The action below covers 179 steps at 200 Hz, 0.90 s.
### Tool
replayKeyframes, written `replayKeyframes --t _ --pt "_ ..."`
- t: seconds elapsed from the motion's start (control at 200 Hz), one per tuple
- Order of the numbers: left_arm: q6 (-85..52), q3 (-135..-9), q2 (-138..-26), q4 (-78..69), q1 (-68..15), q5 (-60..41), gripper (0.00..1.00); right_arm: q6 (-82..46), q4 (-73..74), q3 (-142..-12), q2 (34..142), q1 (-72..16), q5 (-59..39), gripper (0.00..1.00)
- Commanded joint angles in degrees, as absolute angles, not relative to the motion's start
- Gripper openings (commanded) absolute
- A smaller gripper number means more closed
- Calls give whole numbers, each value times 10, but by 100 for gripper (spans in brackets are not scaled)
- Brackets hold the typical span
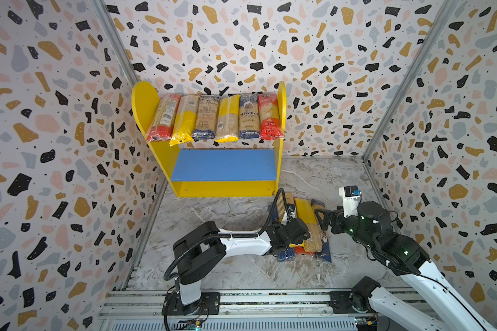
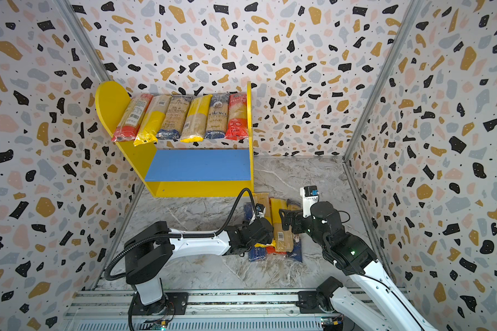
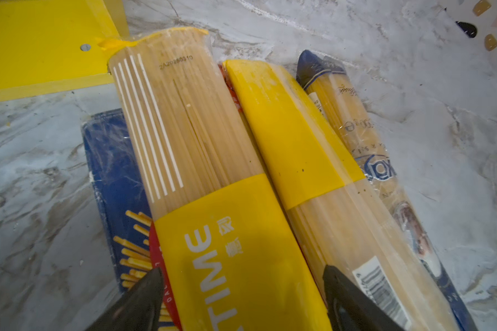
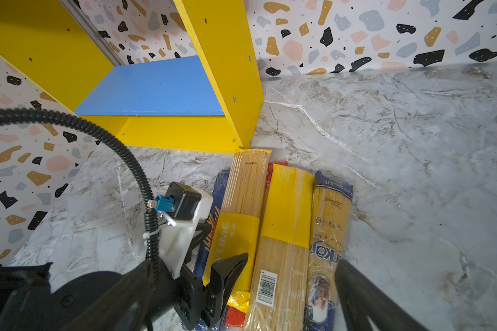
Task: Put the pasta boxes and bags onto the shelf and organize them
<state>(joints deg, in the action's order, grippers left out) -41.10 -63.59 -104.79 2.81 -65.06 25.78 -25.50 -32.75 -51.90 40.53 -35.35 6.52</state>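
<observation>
At the back, the yellow-sided shelf (image 1: 201, 173) held six spaghetti packs (image 1: 215, 117) side by side on its upper board, well apart from the rest, bunched on the marble tabletop (image 1: 213, 217) by its right front corner. Both wrist views showed the left gripper (image 3: 241, 275) spread open astride the yellow TIME bag (image 3: 213, 160), which lay partly on a dark blue box (image 3: 112, 172). Alongside lay a yellow-banded bag (image 3: 293, 137) and a blue-printed bag (image 3: 365, 143). The right gripper (image 1: 324, 219) hovered open above them, the left arm's cable (image 4: 132, 169) crossing its wrist view.
</observation>
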Motion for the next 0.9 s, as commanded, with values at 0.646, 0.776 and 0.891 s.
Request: replayKeyframes --t 0.646,0.776,0.891 --pt "-415 -722 -1164 78 -660 237 85 -253 -321 -502 397 -352 85 99" --pt "-412 -733 -1190 100 -660 239 85 -251 -319 -502 392 -352 84 99" --pt "-407 -728 -1204 110 -660 236 83 -250 -318 -498 390 -351 84 99"
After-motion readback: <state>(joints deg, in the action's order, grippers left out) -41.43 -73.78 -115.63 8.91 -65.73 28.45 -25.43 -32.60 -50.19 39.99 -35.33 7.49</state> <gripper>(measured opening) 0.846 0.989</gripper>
